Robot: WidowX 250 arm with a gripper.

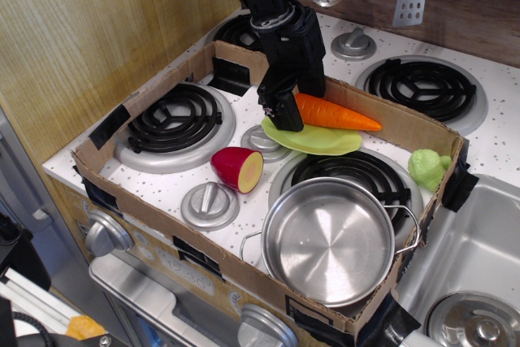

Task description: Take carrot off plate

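one gripper (286, 110) at carrot (337, 113) stem end, carrot over lime-green plate (313, 139); jaws state unclear.

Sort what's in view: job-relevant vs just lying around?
Job:
carrot, lying on the plate
plate
end effector, at the carrot's thick end

Lying about:
pot
halved fruit
green toy vegetable
cardboard box
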